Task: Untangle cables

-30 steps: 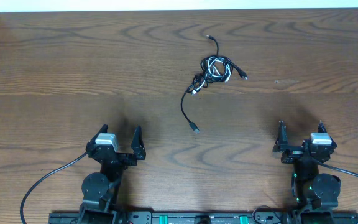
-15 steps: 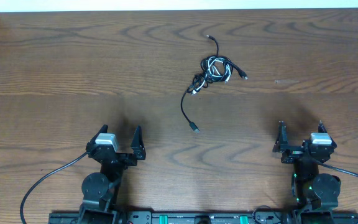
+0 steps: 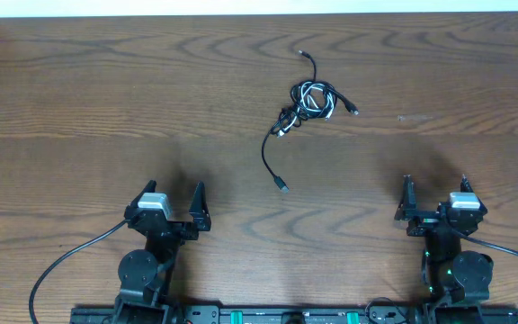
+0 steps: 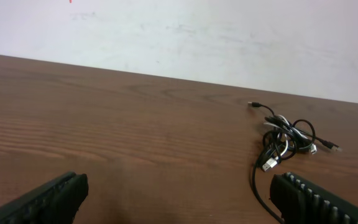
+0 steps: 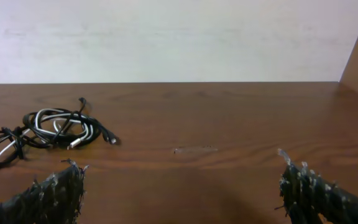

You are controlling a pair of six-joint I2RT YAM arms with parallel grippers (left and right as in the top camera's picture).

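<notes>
Left fingers [image 3: 199,200] are spread wide with nothing between them, low over the tabletop [image 3: 79,99]. Right fingers [image 3: 408,193] are the same: fully parted, gripping nothing. Both pairs point toward the far edge. Cables [image 3: 308,101] lie well ahead of both pairs, roughly midway between them across the tabletop, touching neither. The main knot is a small bundle of black loops with one white cord [image 3: 306,94] wound through it. From the knot a long black tail [image 3: 266,155] curves back toward the fingers and ends in a near plug [image 3: 282,186]. This is the closest bit of cable to either pair, yet well apart from both. A second black tail runs away from the fingers to a far plug [image 3: 302,54]. A third, short end [image 3: 352,109] pokes out toward the right pair's side. From the left wrist, the cables [image 4: 286,135] sit ahead and to the right of the left fingers [image 4: 48,199], beyond the right-hand finger. From the right wrist, the cables [image 5: 58,129] sit ahead and to the left of the right fingers [image 5: 316,196], beyond the left-hand finger. A white wall [image 4: 166,37] stands past the tabletop's far edge.
</notes>
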